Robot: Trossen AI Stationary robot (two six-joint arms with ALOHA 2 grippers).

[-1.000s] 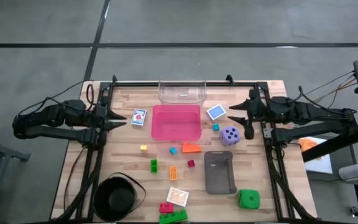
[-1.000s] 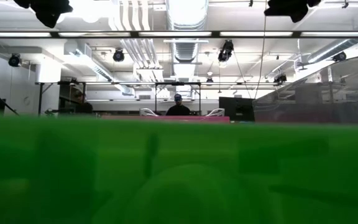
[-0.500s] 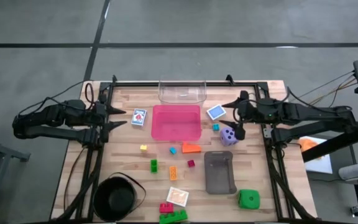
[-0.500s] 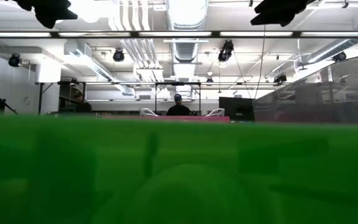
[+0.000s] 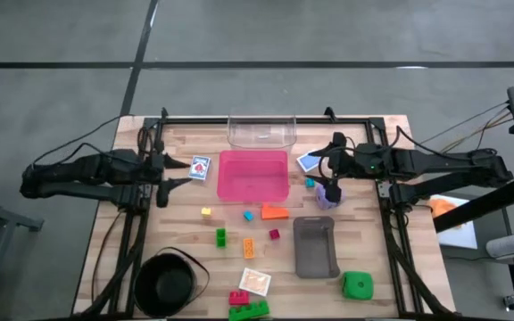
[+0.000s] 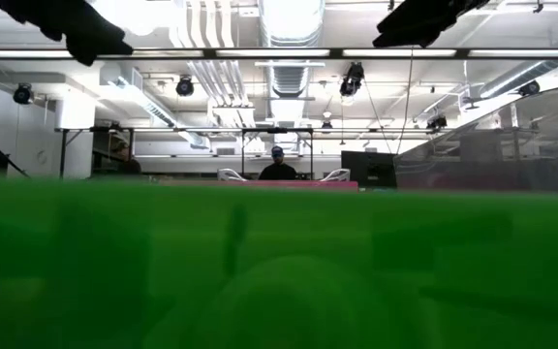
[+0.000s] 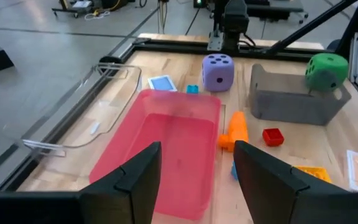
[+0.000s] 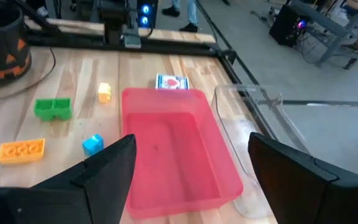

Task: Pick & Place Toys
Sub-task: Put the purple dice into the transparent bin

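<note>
Small toy bricks lie on the wooden table: yellow [image 5: 206, 211], green [image 5: 221, 236], orange [image 5: 249, 248] and red [image 5: 274, 234]. A purple die [image 5: 327, 200] sits right of the pink tray [image 5: 253, 176], and a green die [image 5: 357, 285] lies near the front right. Blue cards lie at the tray's left [image 5: 200, 168] and right [image 5: 309, 161]. My left gripper [image 5: 169, 172] hovers open at the table's left edge, facing the tray [image 7: 166, 149]. My right gripper [image 5: 329, 169] hovers open above the purple die, also facing the tray [image 8: 173, 149]. Neither holds anything.
A clear tray [image 5: 261, 130] stands behind the pink one, a grey tray [image 5: 315, 247] at the front right and a black bowl [image 5: 166, 283] at the front left. An orange card [image 5: 254, 282] and red and green bricks [image 5: 249, 309] lie at the front edge. A green blur fills the low view.
My right gripper has travelled from the table's right edge toward the pink tray and now hangs over the purple die. My left gripper has come a little toward the tray and sunk slightly. No toy has moved.
</note>
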